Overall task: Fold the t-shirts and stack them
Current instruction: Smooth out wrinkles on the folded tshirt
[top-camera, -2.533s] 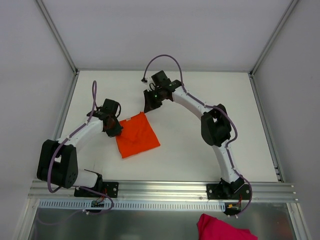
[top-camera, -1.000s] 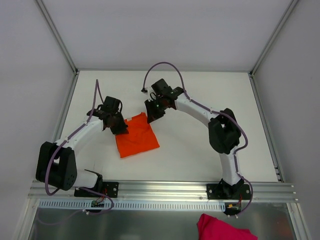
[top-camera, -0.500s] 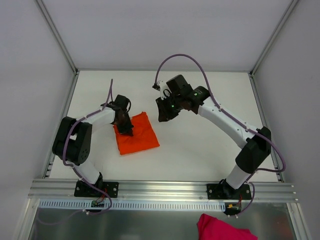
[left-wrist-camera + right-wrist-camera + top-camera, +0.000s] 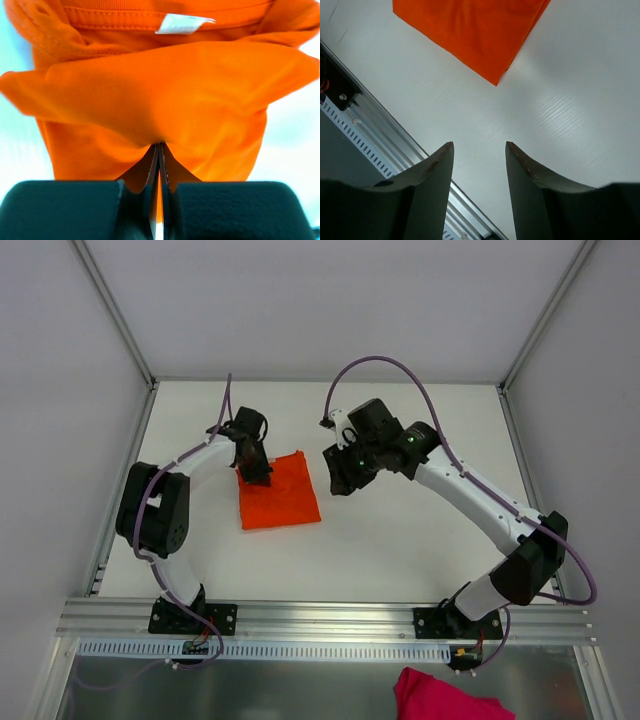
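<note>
Orange cloth is pinched in the L gripper. Its jaws are shut tight on a fold of the shirt. The cloth bunches up a bit right at the pinch. Further out, by the neck, a small white label shows.

The R gripper holds nothing. Its jaws stand part way apart w/ only bare table under them. It hangs near the shirt's right side, close but not touching.

The shirt is a small folded square, lying left of the middle of the table. The L gripper has it near the middle, below the neck. It looks mostly flat, w/ straight edges.

Down past the metal rail, near the R arm's base, lies a pink cloth. Can't tell if it's a shirt too.

My guess: folding is about done & this is the tidy-up or put-in-place step. Next, the L gripper should set the shirt down flat, then let go w/o dragging the folds open. The R gripper is free, so it could press the other side down, or go get the next thing to fold & stack.
</note>
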`<state>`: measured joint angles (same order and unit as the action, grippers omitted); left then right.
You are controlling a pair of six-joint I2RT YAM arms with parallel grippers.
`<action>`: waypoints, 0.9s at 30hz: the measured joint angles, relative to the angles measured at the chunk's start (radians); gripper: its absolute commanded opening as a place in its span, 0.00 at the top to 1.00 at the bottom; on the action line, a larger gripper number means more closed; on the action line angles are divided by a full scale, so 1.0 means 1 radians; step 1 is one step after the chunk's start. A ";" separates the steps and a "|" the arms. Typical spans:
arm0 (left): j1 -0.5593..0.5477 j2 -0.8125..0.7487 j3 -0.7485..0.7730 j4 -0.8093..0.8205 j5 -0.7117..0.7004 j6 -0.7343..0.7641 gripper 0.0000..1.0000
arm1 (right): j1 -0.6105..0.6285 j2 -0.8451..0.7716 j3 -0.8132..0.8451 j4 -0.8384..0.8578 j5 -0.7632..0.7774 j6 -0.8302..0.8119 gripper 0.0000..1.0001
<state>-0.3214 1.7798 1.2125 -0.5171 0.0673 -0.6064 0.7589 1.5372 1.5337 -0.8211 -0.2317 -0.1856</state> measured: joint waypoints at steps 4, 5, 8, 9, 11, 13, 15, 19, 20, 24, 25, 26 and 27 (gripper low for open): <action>-0.002 -0.094 -0.002 -0.027 0.002 0.005 1.00 | 0.000 -0.010 -0.043 0.017 0.043 -0.001 0.25; -0.005 -0.130 -0.011 -0.026 0.002 0.005 0.99 | 0.000 -0.014 -0.052 0.019 0.061 0.002 0.20; -0.023 -0.258 -0.060 -0.021 0.005 0.000 0.59 | -0.002 -0.026 -0.066 0.026 0.134 0.009 0.00; -0.032 -0.293 -0.077 -0.021 0.007 -0.002 0.26 | -0.005 -0.029 -0.066 0.027 0.161 0.013 0.00; -0.048 -0.357 -0.116 -0.020 0.006 -0.022 0.08 | -0.019 -0.032 -0.066 0.028 0.212 0.018 0.00; -0.060 -0.409 -0.158 -0.039 0.002 -0.042 0.01 | -0.050 -0.032 -0.060 0.023 0.254 0.030 0.01; -0.064 -0.445 -0.178 -0.075 -0.011 -0.058 0.01 | -0.091 -0.025 -0.031 -0.005 0.301 0.045 0.00; -0.065 -0.517 -0.180 -0.135 -0.076 -0.079 0.01 | -0.157 -0.019 0.016 -0.008 0.370 0.066 0.00; -0.065 -0.536 -0.177 -0.147 -0.090 -0.083 0.01 | -0.167 -0.019 0.019 -0.006 0.378 0.070 0.00; -0.065 -0.571 -0.134 -0.210 -0.144 -0.096 0.01 | -0.200 -0.019 0.019 -0.005 0.380 0.078 0.00; -0.063 -0.581 -0.128 -0.214 -0.151 -0.099 0.01 | -0.209 -0.019 0.018 -0.003 0.374 0.081 0.00; -0.056 -0.600 -0.129 -0.217 -0.152 -0.105 0.01 | -0.224 -0.019 0.014 -0.003 0.367 0.086 0.00; -0.051 -0.624 -0.131 -0.221 -0.155 -0.111 0.01 | -0.243 -0.018 0.009 -0.002 0.356 0.092 0.00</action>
<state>-0.3721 1.1557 1.0817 -0.7383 -0.0875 -0.7174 0.5163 1.5196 1.5429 -0.8230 0.1238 -0.0933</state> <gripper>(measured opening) 0.986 0.995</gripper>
